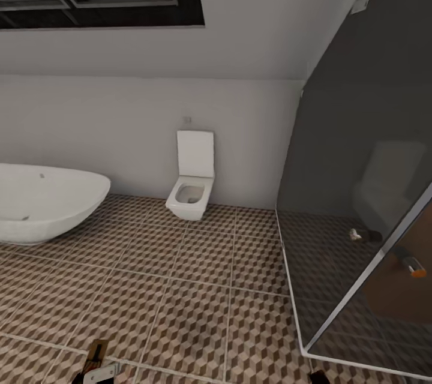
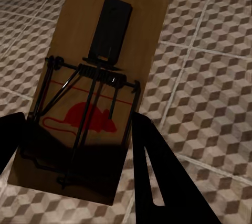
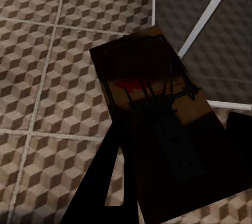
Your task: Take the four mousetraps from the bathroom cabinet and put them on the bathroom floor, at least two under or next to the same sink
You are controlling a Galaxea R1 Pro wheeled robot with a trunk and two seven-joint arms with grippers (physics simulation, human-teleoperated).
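In the left wrist view my left gripper is shut on a tan mousetrap with a red mouse print and dark wire, held above the cube-patterned bathroom floor. The same mousetrap pokes up at the bottom left edge of the head view. In the right wrist view my right gripper is shut on a second mousetrap, which is in shadow over the floor beside the shower's white frame. The cabinet and the bathroom sink are out of view.
A white bathtub stands at the left and a white toilet against the far wall. A dark glass shower enclosure takes up the right side, its frame reaching the floor. Open tiled floor lies between them.
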